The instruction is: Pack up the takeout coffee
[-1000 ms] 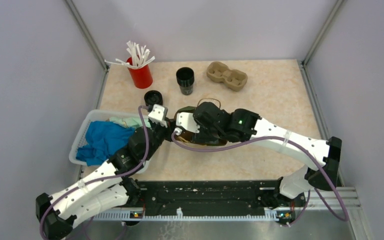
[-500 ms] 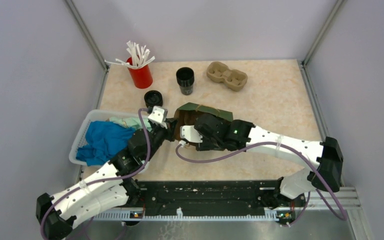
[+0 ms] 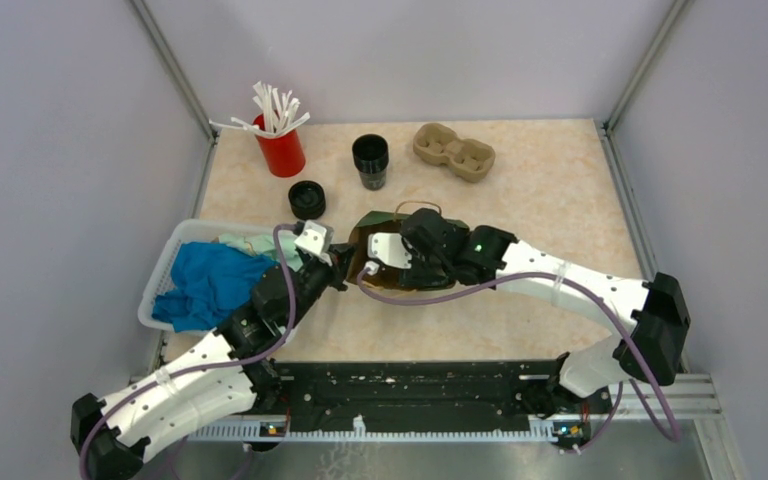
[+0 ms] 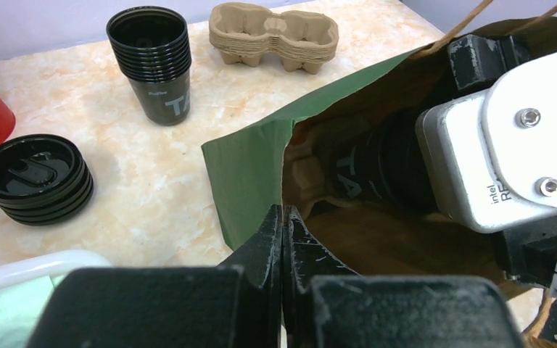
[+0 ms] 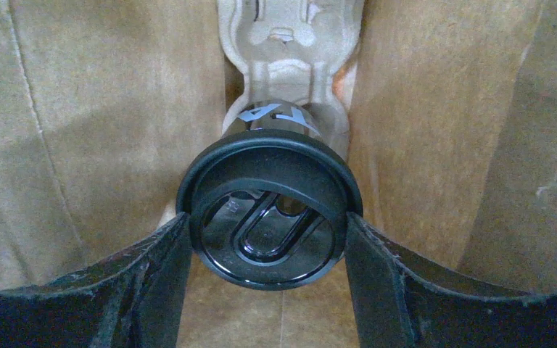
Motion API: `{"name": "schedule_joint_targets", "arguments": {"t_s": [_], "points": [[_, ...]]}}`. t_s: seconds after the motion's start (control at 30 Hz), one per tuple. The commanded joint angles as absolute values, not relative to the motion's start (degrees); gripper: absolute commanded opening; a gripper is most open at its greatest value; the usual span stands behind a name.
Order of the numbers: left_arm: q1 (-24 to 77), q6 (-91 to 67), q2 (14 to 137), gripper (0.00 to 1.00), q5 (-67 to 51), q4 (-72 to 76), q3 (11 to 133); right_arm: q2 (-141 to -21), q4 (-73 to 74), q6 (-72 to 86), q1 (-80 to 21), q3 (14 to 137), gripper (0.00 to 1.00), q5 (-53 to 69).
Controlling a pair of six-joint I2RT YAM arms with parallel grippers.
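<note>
Now right tool (image 5: 267, 226) grips takeout coffee (image 5: 270, 163) inside bag (image 4: 250, 174); left tool (image 4: 283, 217) pinches bag.

Black lidded takeout coffee (image 5: 268, 210) inside bag (image 4: 250, 181)

Left claw (image 4: 283, 217) is pinched tight; right claw (image 5: 268, 243) grips with jaws wide, both reaching inward.

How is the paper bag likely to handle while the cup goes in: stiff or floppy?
Probably floppy: the paper bag creases and sags at its green wall, where the left pincer pinches its rim. It looks light, so a push would likely slide it. The coffee cup, held inside by the right pincer, may help weigh it down once released.
</note>
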State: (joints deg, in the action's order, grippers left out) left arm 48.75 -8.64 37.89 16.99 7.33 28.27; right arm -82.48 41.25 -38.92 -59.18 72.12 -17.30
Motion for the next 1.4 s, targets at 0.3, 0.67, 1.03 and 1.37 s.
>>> {"name": "schedule_joint_targets", "arguments": {"t_s": [0.3, 0.67, 1.03, 1.37], "points": [[48.7, -8.4, 35.9, 0.0, 14.1, 8.5, 26.9, -82.6, 43.5, -46.4, -55.5, 76.2, 0.33, -12.9], [48.7, -7.4, 38.8, 0.0, 16.0, 14.2, 26.8, -85.0, 38.2, -38.4, -57.2, 75.5, 0.29, -10.3], [48.7, -6.6, 38.5, 0.0, 17.7, 14.9, 23.3, -82.4, 47.0, -39.8, -57.4, 80.0, 0.3, -11.6], [48.7, -10.7, 42.3, 0.0, 19.5, 10.4, 28.0, -84.6, 43.8, -49.0, -59.1, 76.9, 0.29, -13.4]]}}
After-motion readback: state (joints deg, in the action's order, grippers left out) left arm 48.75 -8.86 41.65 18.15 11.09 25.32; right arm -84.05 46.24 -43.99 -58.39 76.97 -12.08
